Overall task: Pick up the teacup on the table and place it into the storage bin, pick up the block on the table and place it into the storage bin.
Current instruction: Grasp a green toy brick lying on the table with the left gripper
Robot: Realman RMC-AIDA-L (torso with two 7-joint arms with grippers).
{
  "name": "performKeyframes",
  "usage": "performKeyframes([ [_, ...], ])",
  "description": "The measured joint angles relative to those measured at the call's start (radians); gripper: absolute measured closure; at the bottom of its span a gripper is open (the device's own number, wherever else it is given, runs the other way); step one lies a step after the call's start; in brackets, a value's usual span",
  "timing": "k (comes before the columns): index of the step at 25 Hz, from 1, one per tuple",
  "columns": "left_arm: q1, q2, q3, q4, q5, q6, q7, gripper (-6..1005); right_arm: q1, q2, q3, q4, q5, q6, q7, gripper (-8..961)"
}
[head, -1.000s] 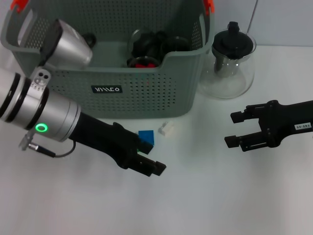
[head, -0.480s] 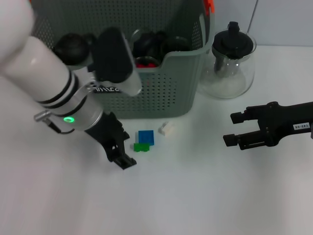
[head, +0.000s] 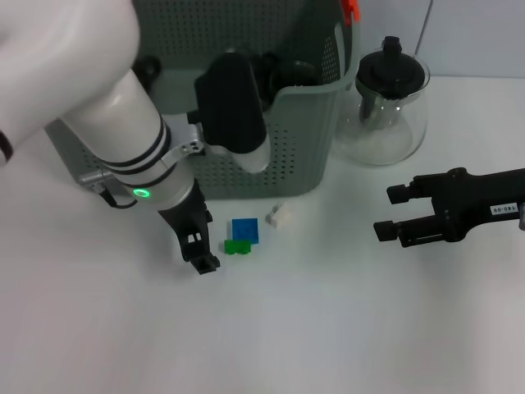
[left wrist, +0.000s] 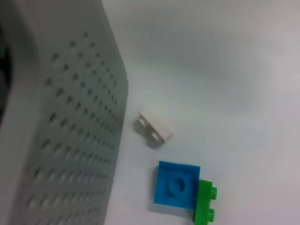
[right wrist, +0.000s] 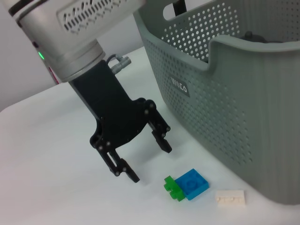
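left gripper (head: 199,246) lower left of centre, angled down over desk (head: 328,328), jaws spread, empty | blue-green block (head: 242,235) just beside it, below storage bin (head: 295,156) | right gripper (head: 394,213) at right edge, level, wide apart

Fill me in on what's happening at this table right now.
The left gripper hangs open just above the table beside a blue block with a green block attached; it holds nothing. A small white block lies nearby, in front of the storage bin, which already holds some dark items. The right gripper waits open off to the side, below a glass teapot.
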Motion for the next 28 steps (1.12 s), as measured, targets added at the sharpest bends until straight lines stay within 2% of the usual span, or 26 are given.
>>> performKeyframes([
  [11, -0.026, 0.001, 0.081, -0.039, 0.008, -0.036, 0.004, 292, 0.005, 0.000, 0.001, 0.000, -0.001, 0.000, -0.001, 115],
  [28, -0.080, -0.003, 0.105, -0.128, 0.008, -0.072, -0.035, 291, -0.003, 0.000, 0.002, 0.000, 0.000, 0.000, -0.002, 115],
])
